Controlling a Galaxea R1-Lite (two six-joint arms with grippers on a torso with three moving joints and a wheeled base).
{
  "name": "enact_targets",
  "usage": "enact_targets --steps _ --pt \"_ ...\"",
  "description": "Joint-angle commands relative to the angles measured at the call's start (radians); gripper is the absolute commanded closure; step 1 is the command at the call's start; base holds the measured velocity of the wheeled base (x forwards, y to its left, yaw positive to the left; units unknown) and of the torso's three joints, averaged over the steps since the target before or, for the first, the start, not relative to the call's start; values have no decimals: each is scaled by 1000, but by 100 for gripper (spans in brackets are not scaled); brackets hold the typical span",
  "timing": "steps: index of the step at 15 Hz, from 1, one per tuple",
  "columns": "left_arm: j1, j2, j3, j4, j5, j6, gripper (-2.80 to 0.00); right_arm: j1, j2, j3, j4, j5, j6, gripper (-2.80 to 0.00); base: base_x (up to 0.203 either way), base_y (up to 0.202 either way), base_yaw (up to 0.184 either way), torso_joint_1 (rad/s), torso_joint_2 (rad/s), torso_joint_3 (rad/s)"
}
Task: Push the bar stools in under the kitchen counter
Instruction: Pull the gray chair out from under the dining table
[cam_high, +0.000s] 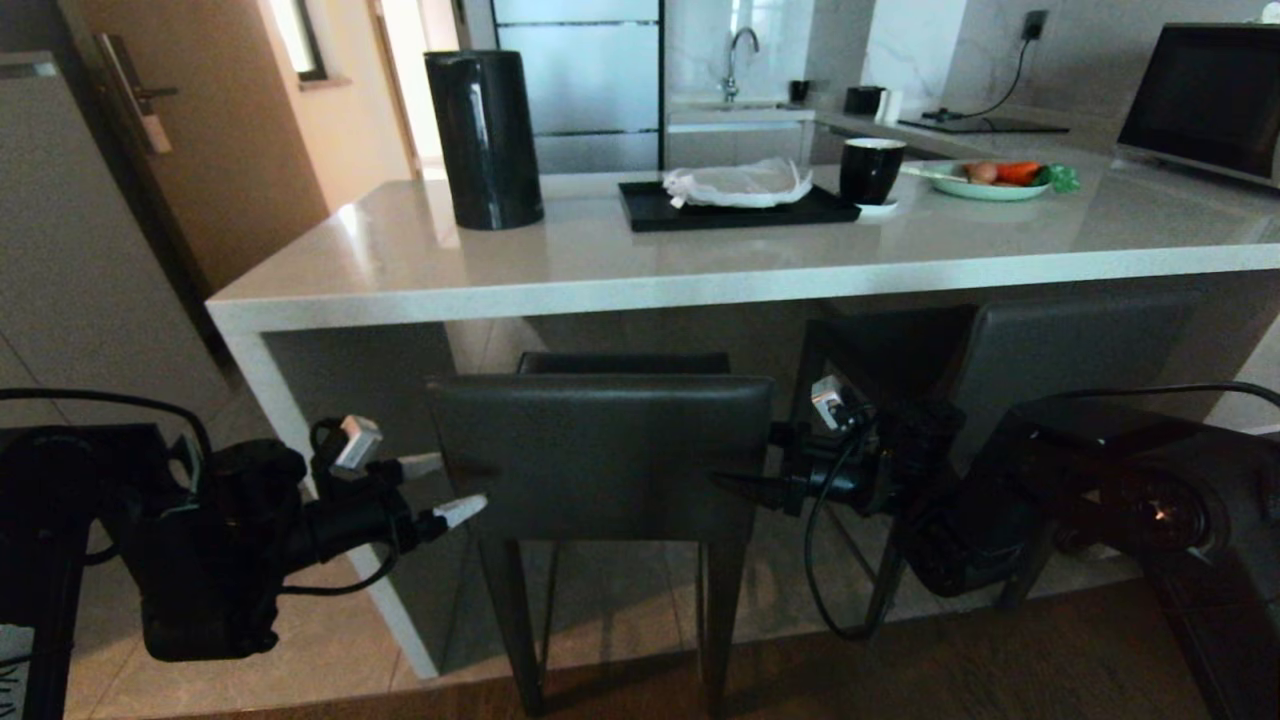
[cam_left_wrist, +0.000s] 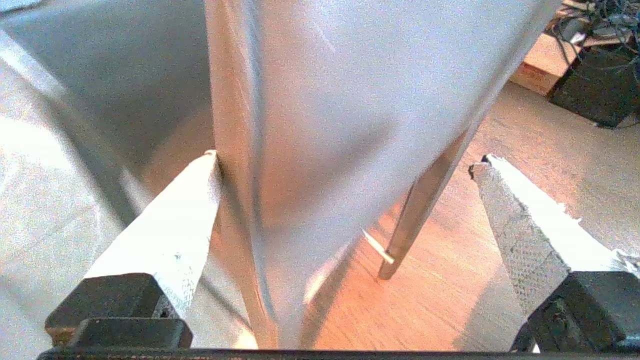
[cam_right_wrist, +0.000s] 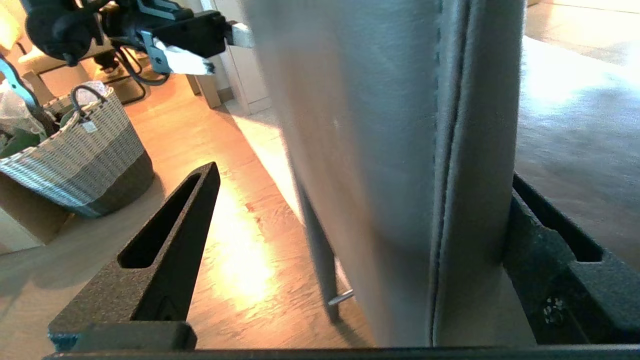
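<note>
Stools first: the near bar stool stands just in front of the kitchen counter, its seat partly beneath the stone edge and its backrest out on my side, while the second stool sits further in under the counter, beside it toward my right. Relative to the near stool's backrest, my left gripper is at its left end and my right gripper at its right end, both spread wide and straddling the edges; nothing is clamped. In the left wrist view the white fingertips sit either side of the backrest edge, one touching it; in the right wrist view the backrest fills the gap between the black fingers. The backrest's long axis runs parallel to the counter's front edge, its face toward me, so I judge the push goes straight ahead, both arms equally near and sharing it evenly.
</note>
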Motion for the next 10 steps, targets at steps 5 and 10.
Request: enact_targets --steps 5,10 --pt "-3 -3 -1 -9 -5 1 -280 3 1 1 -9 7 1 -280 -195 0 1 3 1 2" --pt "-12 -2 -4 -9 35 0 -280 1 1 2 -11 7 -1 -280 -97 0 -1 1 3 3"
